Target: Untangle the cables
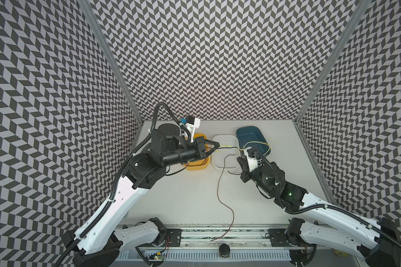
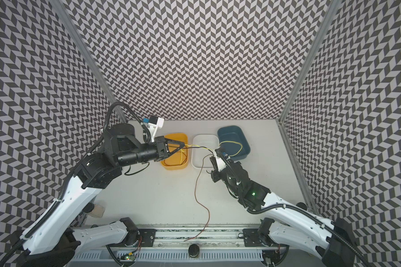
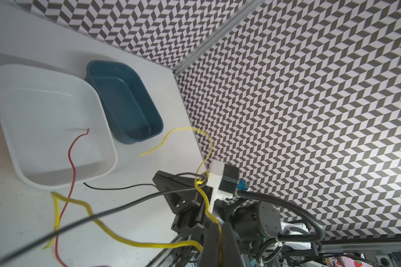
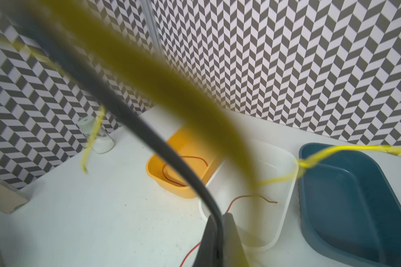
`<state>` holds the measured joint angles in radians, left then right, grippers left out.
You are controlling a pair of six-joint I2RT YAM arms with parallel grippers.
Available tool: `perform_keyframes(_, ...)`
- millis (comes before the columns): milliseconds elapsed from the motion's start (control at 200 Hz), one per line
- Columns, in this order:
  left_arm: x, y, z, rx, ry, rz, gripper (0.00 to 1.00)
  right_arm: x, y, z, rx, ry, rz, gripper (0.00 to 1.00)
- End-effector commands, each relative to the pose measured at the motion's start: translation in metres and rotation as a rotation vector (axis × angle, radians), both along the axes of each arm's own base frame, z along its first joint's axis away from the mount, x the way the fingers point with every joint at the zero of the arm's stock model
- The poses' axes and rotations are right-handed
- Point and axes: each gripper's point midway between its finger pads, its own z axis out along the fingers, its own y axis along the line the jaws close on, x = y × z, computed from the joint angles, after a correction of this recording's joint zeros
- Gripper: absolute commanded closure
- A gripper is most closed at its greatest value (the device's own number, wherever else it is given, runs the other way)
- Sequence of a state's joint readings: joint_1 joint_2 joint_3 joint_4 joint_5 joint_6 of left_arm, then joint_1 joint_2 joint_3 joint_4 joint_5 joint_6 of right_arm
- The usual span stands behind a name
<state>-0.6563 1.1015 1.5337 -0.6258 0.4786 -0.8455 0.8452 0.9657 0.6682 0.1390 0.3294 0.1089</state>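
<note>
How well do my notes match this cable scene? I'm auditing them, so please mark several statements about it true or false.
1. A coiled red cable lies in the yellow tray. True.
2. The blue tray stands between the other two trays. False: the white tray does; the blue tray stands at one end.
3. The right hand is shut on the black cable. True.
4. The left hand is open. False: the left hand is shut on the yellow cable.
</note>
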Motion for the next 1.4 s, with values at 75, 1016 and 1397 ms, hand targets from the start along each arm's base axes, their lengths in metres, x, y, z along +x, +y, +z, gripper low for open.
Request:
perform_keyframes(75, -0.008, 0.026, 0.034, -0.017, -0.093, 0.046, 1.0, 0.0, -0.022, -0.02, -0.038, 0.051, -0.072, 1.0)
perform_keyframes(1016, 0.042, 0.126, -0.036, 0.342, -0.283, 0.516, 1.0, 0.016, -0.167, -0.036, 0.175, 0.389, -0.542, 1.0)
perform_keyframes(1397, 0.038, 0.139, -0.076, 0.374, -0.281, 0.565, 1.0, 0.013, -0.175, -0.102, 0.338, 0.624, -0.571, 1.0)
